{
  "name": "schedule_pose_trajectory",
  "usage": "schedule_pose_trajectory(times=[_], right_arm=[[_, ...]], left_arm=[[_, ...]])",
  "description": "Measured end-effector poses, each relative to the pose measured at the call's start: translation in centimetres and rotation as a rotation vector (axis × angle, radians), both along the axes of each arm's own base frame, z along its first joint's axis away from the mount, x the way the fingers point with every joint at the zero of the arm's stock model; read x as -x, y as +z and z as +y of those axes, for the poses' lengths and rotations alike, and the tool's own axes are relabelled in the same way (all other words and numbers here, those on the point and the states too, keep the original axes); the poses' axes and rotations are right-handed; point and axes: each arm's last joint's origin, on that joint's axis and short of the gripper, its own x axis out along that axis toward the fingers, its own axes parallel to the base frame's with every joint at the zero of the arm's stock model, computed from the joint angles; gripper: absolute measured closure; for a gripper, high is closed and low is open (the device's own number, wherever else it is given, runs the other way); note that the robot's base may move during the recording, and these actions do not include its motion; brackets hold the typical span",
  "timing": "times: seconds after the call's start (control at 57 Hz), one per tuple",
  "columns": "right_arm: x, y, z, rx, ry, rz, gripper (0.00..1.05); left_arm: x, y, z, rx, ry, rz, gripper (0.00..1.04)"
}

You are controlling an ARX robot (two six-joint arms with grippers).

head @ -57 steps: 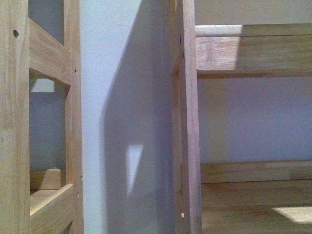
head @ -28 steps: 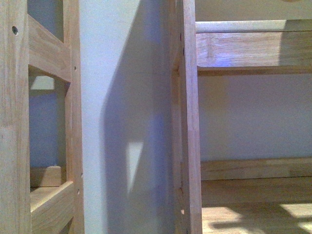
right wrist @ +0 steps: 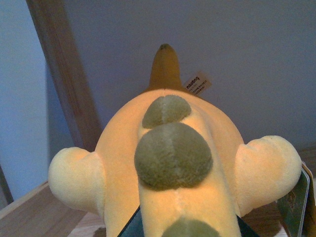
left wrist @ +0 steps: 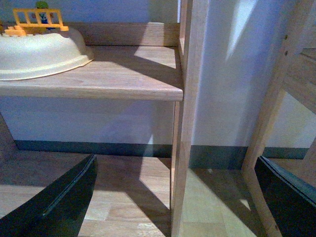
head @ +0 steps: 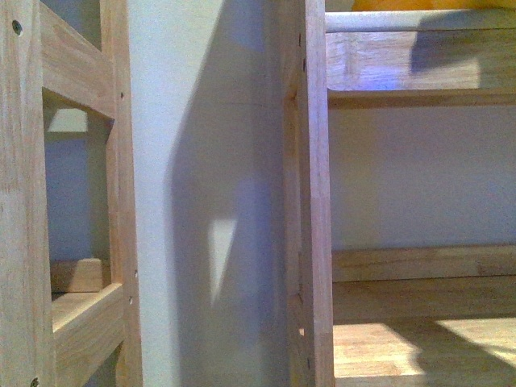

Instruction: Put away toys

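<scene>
Right gripper [right wrist: 185, 229] is clasping the soft orange-yellow plush animal [right wrist: 173, 163] (grey-green spots); left gripper [left wrist: 175, 197] is hanging released by the wooden shelf [left wrist: 118, 79].

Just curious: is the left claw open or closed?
Open: the left gripper has its dark fingers far apart, nothing between.

Domestic interior, most likely a child's room or playroom. Indicated by light unfinished-wood shelving units [head: 316, 201] standing against a plain pale painted wall [head: 201, 161] with dark skirting board [left wrist: 98, 148], wood-plank laminate floor [left wrist: 133, 192], a cream round plastic playset with orange fence [left wrist: 39, 49] stored on one shelf, and a soft orange-yellow plush animal [right wrist: 173, 163].
</scene>
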Motion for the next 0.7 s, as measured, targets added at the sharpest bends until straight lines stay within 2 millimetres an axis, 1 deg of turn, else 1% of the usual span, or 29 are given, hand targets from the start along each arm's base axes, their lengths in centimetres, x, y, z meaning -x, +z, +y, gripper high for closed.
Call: schedule_pose_trajectory(times=[0.123,0.386,0.702], right_arm=[[-0.4,0.0,0.3,-0.024,0.007,0.0,0.98],[-2.2,0.1,1.4,-0.056,0.044,0.015,0.98],[-3.8,0.5,2.6,-0.089,0.08,0.045,0.98]], left_arm=[[0.0,0.0,0.0,0.0,0.0,0.0,0.06],[0.0,0.0,0.0,0.0,0.0,0.0,0.06],[0.0,0.0,0.0,0.0,0.0,0.0,0.06]])
